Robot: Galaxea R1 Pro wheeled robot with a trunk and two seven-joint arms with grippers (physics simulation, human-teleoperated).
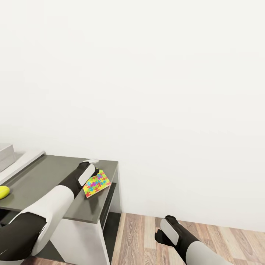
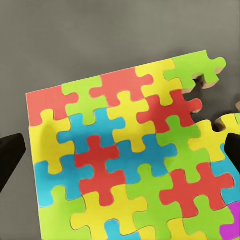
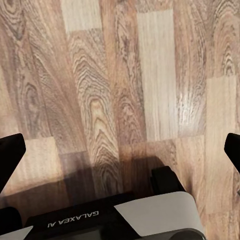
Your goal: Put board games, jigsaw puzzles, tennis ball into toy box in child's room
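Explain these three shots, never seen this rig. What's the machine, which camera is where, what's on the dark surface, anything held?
It's a simulated wheeled robot with two arms, each ending in a two-finger tool.

The head view looks down over both arms. The left tool hangs over a jigsaw puzzle lying flat near the corner of the dark grey cabinet top. A tennis ball sits further left on that same surface. The right tool hangs over the wood floor, beside the cabinet.

The left wrist view looks along that tool's fingers: the puzzle lies below, black fingertips spread at both edges, so it's open. The right wrist view shows floor planks and, again, spread fingertips.

Nothing is held.
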